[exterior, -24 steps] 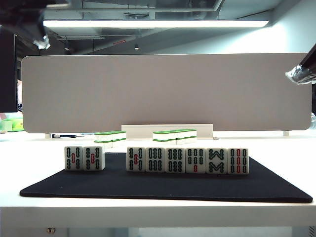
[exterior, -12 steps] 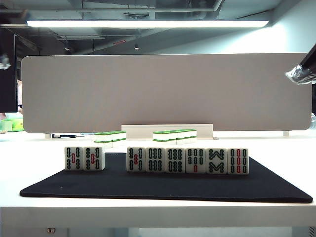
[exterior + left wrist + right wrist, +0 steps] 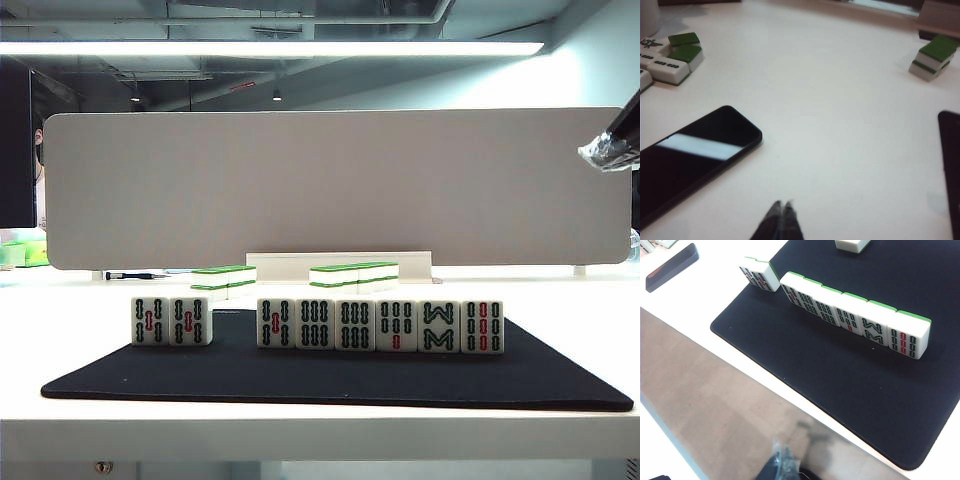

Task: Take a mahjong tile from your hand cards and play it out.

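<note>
Both tools closed — left tool empty, well apart from hand cards.

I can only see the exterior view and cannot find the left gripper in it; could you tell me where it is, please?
Observer: The left gripper is over bare white table, near a black phone.
Operator: Is it holding a tile?
Observer: No, its fingertips are pressed together with nothing between them.
Operator: What does the right wrist camera show?
Observer: The right gripper, blurred, shows against the floor in front of the table edge; the hand cards have green backs.
</note>
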Robot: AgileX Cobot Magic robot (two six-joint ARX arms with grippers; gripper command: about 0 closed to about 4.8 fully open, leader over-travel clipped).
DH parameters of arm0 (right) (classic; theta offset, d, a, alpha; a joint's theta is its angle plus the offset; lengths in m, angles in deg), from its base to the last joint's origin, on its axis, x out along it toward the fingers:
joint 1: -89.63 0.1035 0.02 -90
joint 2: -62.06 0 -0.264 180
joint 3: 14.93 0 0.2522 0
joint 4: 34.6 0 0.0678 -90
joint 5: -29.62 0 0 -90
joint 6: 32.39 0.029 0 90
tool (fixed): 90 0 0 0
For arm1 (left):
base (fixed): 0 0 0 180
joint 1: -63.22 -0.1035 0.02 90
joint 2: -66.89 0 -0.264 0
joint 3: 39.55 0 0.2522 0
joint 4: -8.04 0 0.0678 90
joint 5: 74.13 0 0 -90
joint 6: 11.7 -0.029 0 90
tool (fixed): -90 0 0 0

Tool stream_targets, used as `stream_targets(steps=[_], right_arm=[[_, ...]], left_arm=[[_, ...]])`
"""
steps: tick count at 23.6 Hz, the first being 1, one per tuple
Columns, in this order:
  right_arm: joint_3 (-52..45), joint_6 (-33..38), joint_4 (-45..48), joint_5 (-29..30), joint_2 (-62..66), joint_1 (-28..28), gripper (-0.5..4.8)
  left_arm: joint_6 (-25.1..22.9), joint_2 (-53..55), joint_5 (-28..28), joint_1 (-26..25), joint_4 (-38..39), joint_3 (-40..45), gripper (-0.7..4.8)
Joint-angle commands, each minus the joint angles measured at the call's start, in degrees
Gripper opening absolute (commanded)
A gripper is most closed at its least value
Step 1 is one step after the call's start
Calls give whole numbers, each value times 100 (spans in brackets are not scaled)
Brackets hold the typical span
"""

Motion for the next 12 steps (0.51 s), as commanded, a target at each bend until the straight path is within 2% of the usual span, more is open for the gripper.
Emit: stream_targets(steps=[1,8,12], right_arm=[[13,-13,92,-7,-7,0,-1],[13,-13,92,-2,-7,4,-1],[13,-13,92,-4,-7,4,-1]], left_arm=[[109,-496,-573,-341,-341,433,-6],[90,-1141,-643,-444,-262,835,-6],[81,-1386,-643,-446,151,855,-6]])
